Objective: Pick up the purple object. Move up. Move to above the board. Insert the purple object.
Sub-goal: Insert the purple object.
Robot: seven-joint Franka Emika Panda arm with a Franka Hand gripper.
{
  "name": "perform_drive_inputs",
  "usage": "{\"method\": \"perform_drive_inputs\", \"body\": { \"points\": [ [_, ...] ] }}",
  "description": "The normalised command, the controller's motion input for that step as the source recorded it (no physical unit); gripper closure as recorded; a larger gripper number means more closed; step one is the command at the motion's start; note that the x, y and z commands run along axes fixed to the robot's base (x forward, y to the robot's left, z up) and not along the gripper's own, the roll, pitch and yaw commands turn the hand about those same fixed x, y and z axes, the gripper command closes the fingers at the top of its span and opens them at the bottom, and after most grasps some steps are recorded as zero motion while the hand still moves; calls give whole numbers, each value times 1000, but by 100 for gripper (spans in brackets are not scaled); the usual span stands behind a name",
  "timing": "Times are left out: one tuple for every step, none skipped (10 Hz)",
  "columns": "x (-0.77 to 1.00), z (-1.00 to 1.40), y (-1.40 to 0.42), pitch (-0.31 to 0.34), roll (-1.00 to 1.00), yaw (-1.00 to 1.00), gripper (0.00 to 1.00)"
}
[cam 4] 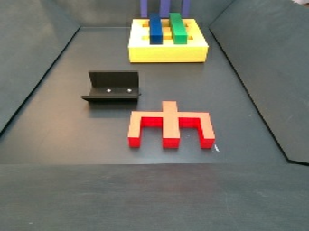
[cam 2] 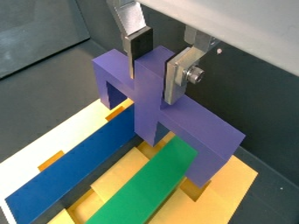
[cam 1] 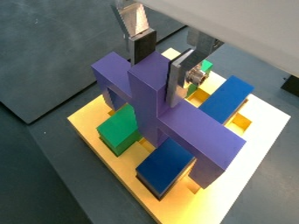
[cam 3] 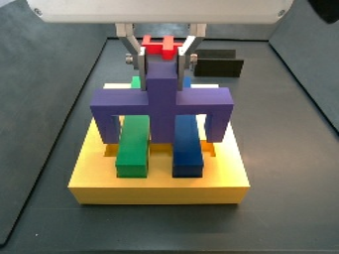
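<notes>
In a side view, going left to right across the yellow board [cam 3: 159, 179], a green bar [cam 3: 134, 145] lies in one slot and a dark-blue bar [cam 3: 189, 147] in the next, with the purple block [cam 3: 162, 103] straddling both, its legs hanging at either side above the board. Its upright stem rises between the silver fingers [cam 3: 134, 58] of the tool [cam 3: 162, 62], which sits directly above the board. In both wrist views the tool [cam 1: 162, 63] is nearly closed, its dark pads pressed against the stem of the purple block [cam 2: 158, 109], so it grips that piece. The legs are not yet seated in the board. In a side view from farther off, a dark fixture [cam 4: 112, 87] stands on the dark surface [cam 4: 72, 135], a red block [cam 4: 172, 125] lies to its right, and the board [cam 4: 168, 50] sits at the far end.
</notes>
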Motion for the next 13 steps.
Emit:
{"method": "perform_drive_inputs", "body": {
  "points": [
    [0, -189, 0, -46, 0, 0, 100],
    [0, -206, 0, -51, 0, 0, 100],
    [43, -271, 0, -34, -24, 0, 100],
    [43, -291, 0, -29, -17, 0, 100],
    [0, -257, 0, -26, 0, 0, 100],
    [0, -240, 0, -31, 0, 0, 100],
    [0, -171, 0, -16, 0, 0, 100],
    [0, -60, 0, 0, 36, 0, 100],
    [77, -74, 0, 0, 136, 0, 100],
    [71, -26, 0, 0, 143, 0, 100],
    [11, -100, 0, 0, 120, 0, 100],
    [34, -160, 0, 0, 89, 0, 100],
    [26, -266, 0, -3, 86, 0, 100]
  ]
}}
